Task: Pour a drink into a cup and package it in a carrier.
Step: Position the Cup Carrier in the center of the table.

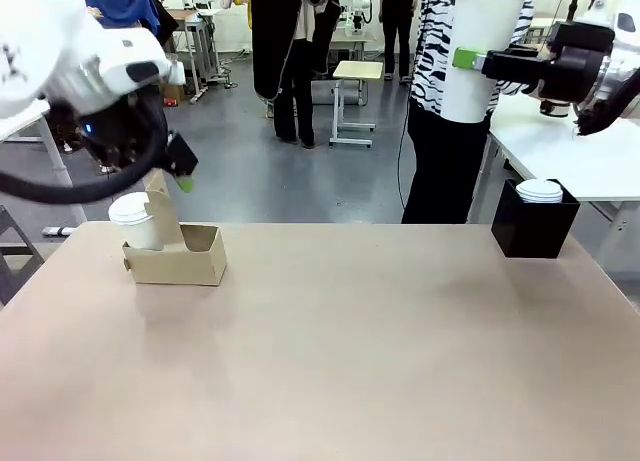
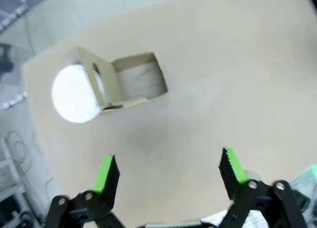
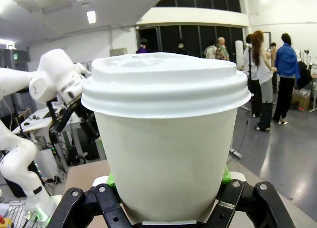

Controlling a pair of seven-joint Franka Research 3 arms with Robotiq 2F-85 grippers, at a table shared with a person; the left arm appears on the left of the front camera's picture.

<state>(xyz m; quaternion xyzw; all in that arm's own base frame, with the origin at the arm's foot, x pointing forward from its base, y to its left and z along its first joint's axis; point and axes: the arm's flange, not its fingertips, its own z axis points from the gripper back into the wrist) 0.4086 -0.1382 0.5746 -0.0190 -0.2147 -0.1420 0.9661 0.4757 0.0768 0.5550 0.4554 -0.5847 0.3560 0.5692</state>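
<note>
My right gripper point(image 1: 478, 63) holds a tall white paper cup point(image 1: 476, 96) with a white lid high above the table's far right; in the right wrist view the cup point(image 3: 166, 149) sits upright between the green pads point(image 3: 111, 181). The brown cardboard carrier point(image 1: 190, 261) stands at the table's far left with another lidded white cup point(image 1: 134, 221) in its left slot. My left gripper point(image 1: 182, 169) hovers just above the carrier, and its wrist view shows it point(image 2: 169, 169) open over the carrier point(image 2: 138, 84) and that cup's lid point(image 2: 74, 93). The drink's pitcher is out of view.
A black box point(image 1: 535, 231) with a stack of white lids point(image 1: 540, 190) stands at the far right table edge. A person in a striped top point(image 1: 435, 131) stands behind the table. A white side table point(image 1: 570, 151) lies to the right.
</note>
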